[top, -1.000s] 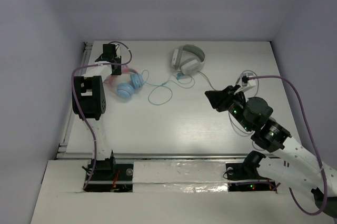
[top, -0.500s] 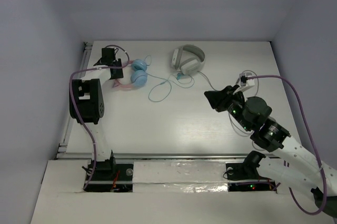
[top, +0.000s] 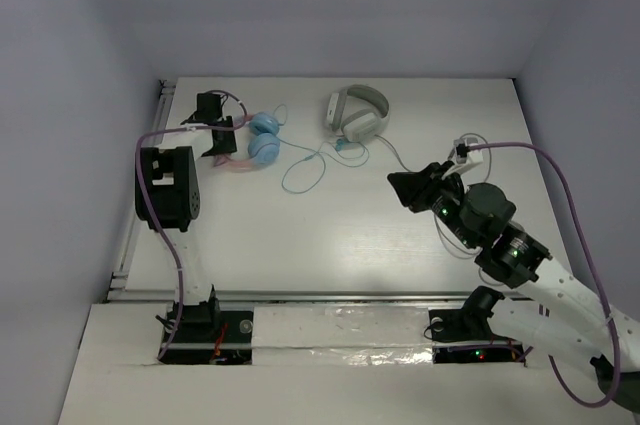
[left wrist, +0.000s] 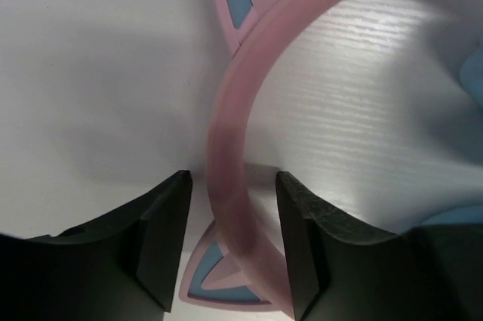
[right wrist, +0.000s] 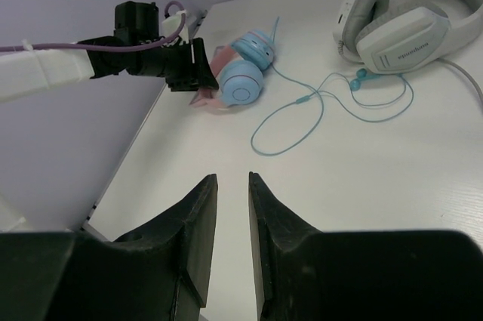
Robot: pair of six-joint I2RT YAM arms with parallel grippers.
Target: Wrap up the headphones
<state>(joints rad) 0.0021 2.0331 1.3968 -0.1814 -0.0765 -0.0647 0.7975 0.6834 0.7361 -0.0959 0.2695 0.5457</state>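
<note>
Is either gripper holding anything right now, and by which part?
Nothing is held. The left gripper has open jaws straddling the pink headband of the headphones, gaps either side; the right gripper is empty.

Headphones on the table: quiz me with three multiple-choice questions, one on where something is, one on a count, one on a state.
1. In the top view, the pink-banded headphones lie: A) left of the white headphones; B) right of them; C) on top of them.
2. Headphones on the table: A) one; B) two; C) three.
3. The light-blue cable is: A) wound round the headband; B) hanging off the table's edge; C) loose in loops on the table.
Answers: 1 A, they sit toward the left edge; 2 B, one pink-and-blue set and one white set; 3 C, it trails from the headphones in open loops.
</note>
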